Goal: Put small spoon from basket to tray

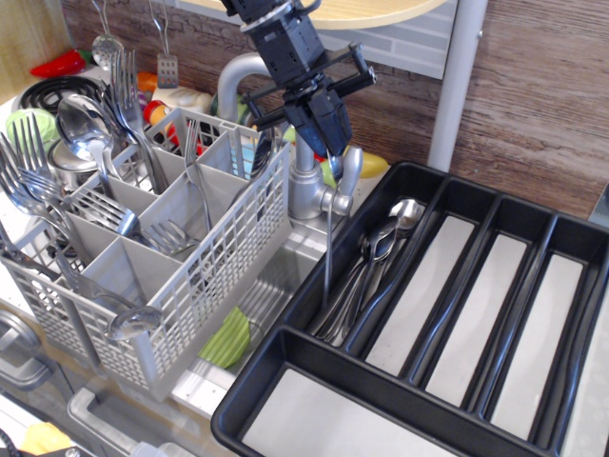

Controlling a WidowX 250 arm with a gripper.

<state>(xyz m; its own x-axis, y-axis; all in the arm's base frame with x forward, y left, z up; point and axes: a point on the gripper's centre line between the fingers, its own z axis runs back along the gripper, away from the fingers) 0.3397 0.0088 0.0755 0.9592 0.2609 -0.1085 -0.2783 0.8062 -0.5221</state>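
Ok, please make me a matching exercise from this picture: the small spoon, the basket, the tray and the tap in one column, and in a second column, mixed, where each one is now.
Things:
1. small spoon
2. basket
3. tray
4. tap

Places:
A. on the right, with several spoons lying in its leftmost long slot
B. hanging upright from the gripper, its lower end in the tray's leftmost long slot
C. on the left, full of forks and spoons
D. standing between the basket and the tray

Pairs: 1-B, 2-C, 3-A, 4-D
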